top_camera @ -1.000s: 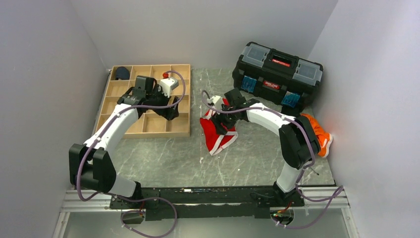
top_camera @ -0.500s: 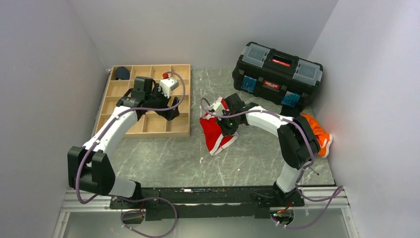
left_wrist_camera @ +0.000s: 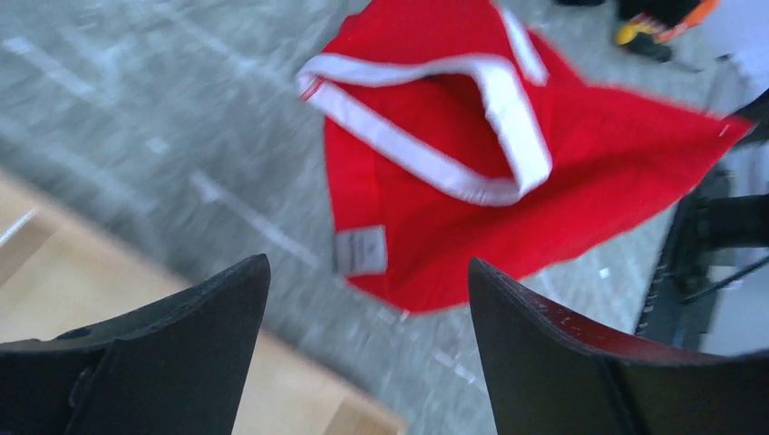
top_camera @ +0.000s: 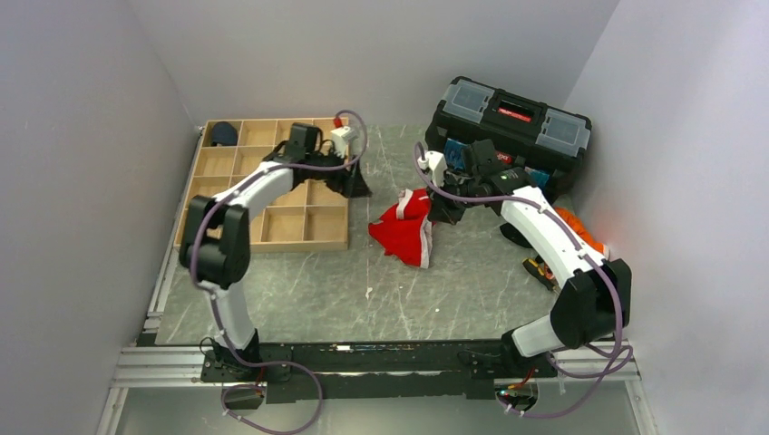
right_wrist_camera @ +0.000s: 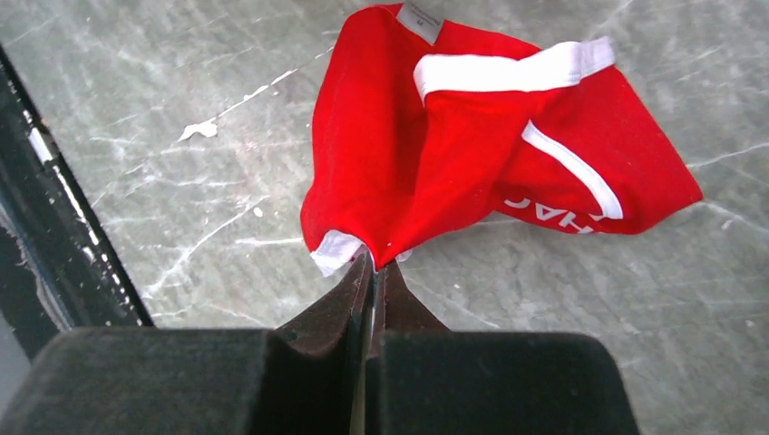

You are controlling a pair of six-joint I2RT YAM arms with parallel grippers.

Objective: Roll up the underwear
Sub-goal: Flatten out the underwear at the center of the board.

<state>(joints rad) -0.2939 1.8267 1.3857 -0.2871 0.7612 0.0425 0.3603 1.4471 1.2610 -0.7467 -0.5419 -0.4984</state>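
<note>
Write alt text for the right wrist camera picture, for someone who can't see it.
The right gripper, jaws shut, pinches a white-trimmed corner of the red underwear. The rest of the garment lies crumpled and unrolled on the grey marbled table. White bands cross the fabric, and a small white label shows at its far edge.

The top external camera looks steeply down from above and behind the arm bases, taking in the whole table point(top_camera: 299, 294). Each wrist camera sits low and close, looking out past its own jaws from opposite sides. All three views share the red underwear point(top_camera: 410, 231) on the grey marbled top
</note>
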